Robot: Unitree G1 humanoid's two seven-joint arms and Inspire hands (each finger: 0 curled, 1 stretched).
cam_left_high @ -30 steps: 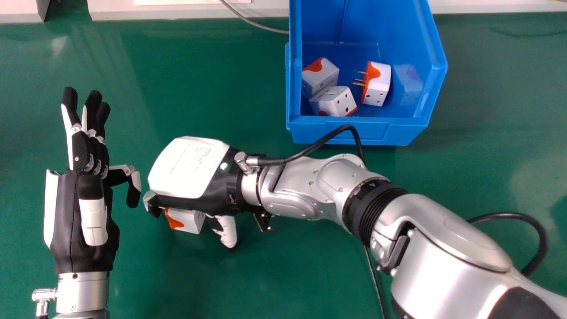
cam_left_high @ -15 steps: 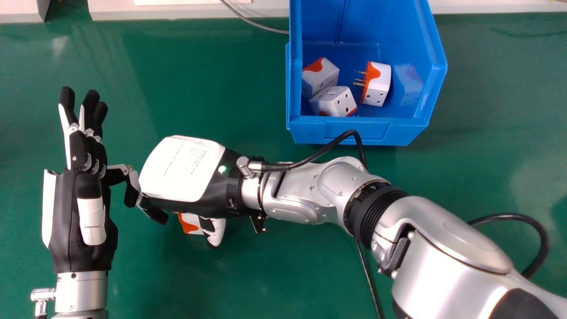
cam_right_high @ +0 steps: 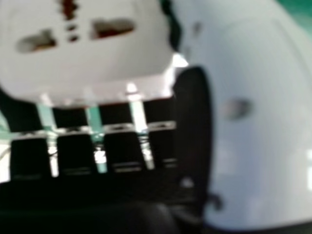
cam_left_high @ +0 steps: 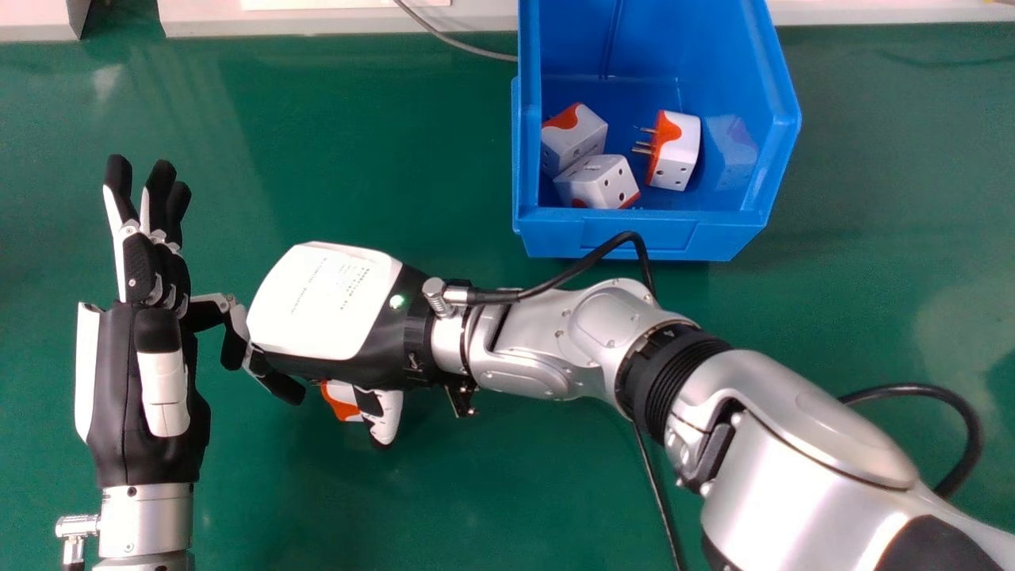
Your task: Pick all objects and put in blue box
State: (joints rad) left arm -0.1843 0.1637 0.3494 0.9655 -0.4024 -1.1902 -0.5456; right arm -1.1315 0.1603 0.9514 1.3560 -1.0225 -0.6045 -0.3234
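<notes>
Travel plug adapter [cam_left_high: 342, 403], white with an orange side, lies beneath the right hand [cam_left_high: 329, 305], well apart from the far edge of the counter [cam_left_high: 444, 143] and leftward of the blue box [cam_left_high: 634, 236]. That hand's fingers are curled in around the adapter, with the thumb on its other side; whether its weight is off the counter, I cannot tell. The left hand [cam_left_high: 119, 381] is open beside it, close enough that a knock between the two seems possible. The adapter should be fairly light, stiff and hard-shelled, its smooth plastic a little slippery, so a firm squeeze ought to do no harm. Best hold is across the flat opposite sides of the body, leaving the socket face free and any pins unloaded. Three similar adapters [cam_left_high: 678, 155] sit in the box, so this one may well finish the job.
</notes>
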